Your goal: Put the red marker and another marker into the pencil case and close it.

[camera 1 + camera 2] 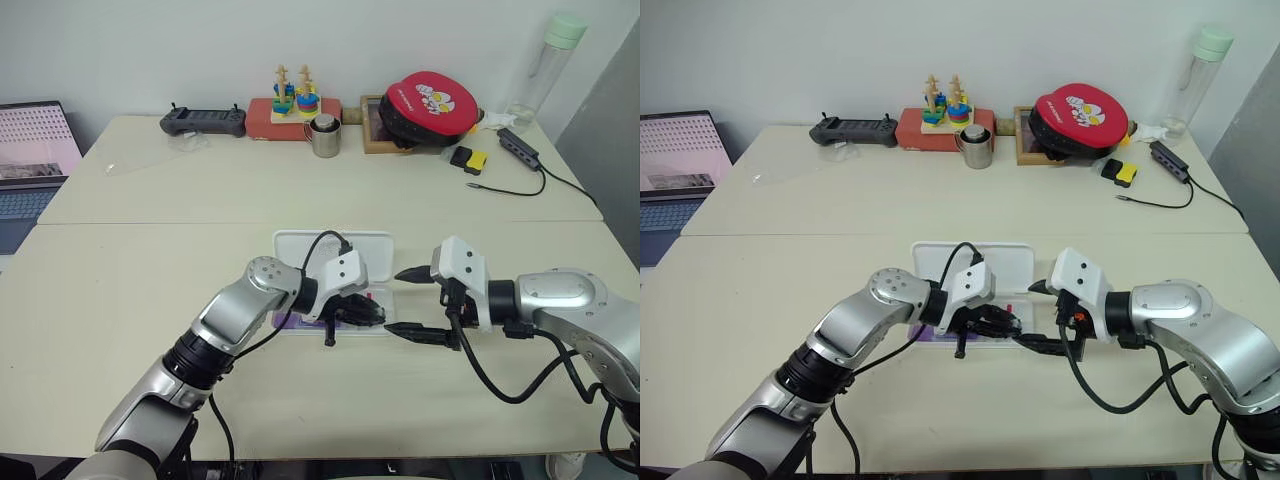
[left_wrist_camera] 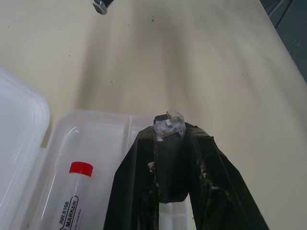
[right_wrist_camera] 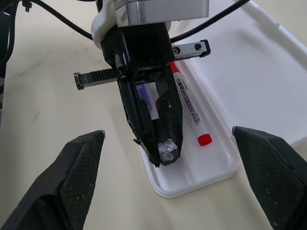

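Observation:
The pencil case lies open on the near table, its lid (image 1: 333, 245) flat behind the tray (image 3: 211, 167). The red marker (image 3: 189, 111) rests lengthwise in the tray, red cap toward the right end. The other marker, a purple highlighter (image 1: 291, 320), sits in the tray's left part, mostly hidden under my left gripper. My left gripper (image 1: 378, 315) hovers low over the tray, almost shut, with nothing clearly seen between its fingers. Just off the tray's right end, my right gripper (image 1: 412, 302) is open and empty, one fingertip (image 3: 88, 143) on each side of my left gripper's tip.
The far table carries a laptop (image 1: 30, 160), a black controller (image 1: 203, 121), a stacking toy (image 1: 295, 100), a metal mug (image 1: 324, 136), a red round pad (image 1: 430, 105), a bottle (image 1: 545, 65) and a cabled hub (image 1: 520, 150). Bare tabletop (image 1: 130, 290) surrounds the case.

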`<state>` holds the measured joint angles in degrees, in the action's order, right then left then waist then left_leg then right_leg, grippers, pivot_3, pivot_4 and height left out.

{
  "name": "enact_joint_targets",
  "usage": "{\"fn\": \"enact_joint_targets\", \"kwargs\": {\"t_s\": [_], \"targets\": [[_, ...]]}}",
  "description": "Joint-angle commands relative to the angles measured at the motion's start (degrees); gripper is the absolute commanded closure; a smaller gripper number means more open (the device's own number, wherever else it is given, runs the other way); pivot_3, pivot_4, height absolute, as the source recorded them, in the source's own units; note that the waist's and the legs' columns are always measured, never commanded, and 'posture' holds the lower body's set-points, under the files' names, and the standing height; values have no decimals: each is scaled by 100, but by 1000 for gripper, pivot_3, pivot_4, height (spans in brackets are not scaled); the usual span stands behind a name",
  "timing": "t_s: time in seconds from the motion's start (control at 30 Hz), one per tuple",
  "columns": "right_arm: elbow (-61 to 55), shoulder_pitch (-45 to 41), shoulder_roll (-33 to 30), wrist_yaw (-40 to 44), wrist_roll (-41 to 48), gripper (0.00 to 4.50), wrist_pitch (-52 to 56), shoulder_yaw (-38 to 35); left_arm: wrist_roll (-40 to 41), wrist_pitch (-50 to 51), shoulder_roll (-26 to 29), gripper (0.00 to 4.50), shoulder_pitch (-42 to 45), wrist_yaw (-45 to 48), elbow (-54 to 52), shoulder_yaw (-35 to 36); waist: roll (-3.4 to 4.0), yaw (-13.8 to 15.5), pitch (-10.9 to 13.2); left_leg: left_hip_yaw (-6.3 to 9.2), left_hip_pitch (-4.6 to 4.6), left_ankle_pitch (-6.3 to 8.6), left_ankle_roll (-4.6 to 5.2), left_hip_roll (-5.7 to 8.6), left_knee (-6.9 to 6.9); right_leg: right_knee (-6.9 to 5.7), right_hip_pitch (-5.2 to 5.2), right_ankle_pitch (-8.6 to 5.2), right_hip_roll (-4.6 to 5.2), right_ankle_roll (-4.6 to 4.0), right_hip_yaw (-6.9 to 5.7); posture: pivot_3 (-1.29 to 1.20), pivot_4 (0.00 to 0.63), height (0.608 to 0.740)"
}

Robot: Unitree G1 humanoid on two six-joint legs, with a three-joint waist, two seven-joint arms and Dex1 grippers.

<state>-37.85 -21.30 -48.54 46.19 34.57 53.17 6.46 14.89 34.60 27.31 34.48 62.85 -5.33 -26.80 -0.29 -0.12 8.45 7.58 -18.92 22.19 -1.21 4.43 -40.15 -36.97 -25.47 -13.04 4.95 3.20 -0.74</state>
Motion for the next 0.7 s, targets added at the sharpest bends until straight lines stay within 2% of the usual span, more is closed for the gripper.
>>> {"fn": "enact_joint_targets", "kwargs": {"t_s": [0.03, 0.1, 0.27, 0.3, 0.47, 0.57, 0.67, 0.7], "targets": [[-104, -73, 9, -8, 9, 0, -67, -45, -41, -66, -104, 4065, 59, -32, -101, 19, 0, 1, 0, 0, 0, 0, 0, 0, 0, 0, 0, 0, 0, 0, 0, 0, 150, 740], [-112, -62, 8, -23, 12, 0, -61, -59, -52, -73, -115, 3367, 58, 6, -104, -5, 0, 0, 0, 0, 0, 0, 0, 0, 0, 0, 0, 0, 0, 0, 0, 0, 150, 740], [-103, -67, 17, -40, 21, 0, -60, -81, -80, -91, -133, 2540, 58, 31, -75, 2, 0, 1, 0, 0, 0, 0, 0, 0, 0, 0, 1, 0, 0, 0, 0, 0, 150, 740], [-100, -68, 20, -42, 23, 0, -62, -84, -81, -89, -131, 2205, 54, 40, -81, 7, 0, 1, 0, 0, 0, 0, 0, 0, 0, 1, 1, 0, 0, 0, 0, 0, 150, 740], [-74, -89, 59, -47, 60, 0, -79, -129, -54, -66, -94, 1282, 11, 12, -170, 111, 0, 1, 0, 0, 0, 0, 0, 0, 0, 0, 1, 0, 0, 0, 0, 0, 150, 740], [207, -355, 346, -156, 149, 0, -208, -332, 377, 265, -72, 707, -4, -160, -433, 728, -2, -8, 1, 0, 1, 0, 0, 0, 0, 0, 1, 0, 0, 0, 0, 0, 150, 740], [1018, -1149, 831, -403, -69, 0, -361, -309, 878, 711, 206, 117, -124, -344, -813, 1595, -3, -65, 3, -5, 4, 0, 0, -3, -2, -5, -2, 0, -2, 0, 5, 0, 150, 740], [1316, -1419, 956, -432, -180, 0, -417, -234, 1075, 912, 300, 55, -183, -419, -956, 1914, -2, -84, 3, -5, 5, 0, 0, -5, -2, -8, -3, 0, -3, 0, 5, 0, 150, 740]]}}
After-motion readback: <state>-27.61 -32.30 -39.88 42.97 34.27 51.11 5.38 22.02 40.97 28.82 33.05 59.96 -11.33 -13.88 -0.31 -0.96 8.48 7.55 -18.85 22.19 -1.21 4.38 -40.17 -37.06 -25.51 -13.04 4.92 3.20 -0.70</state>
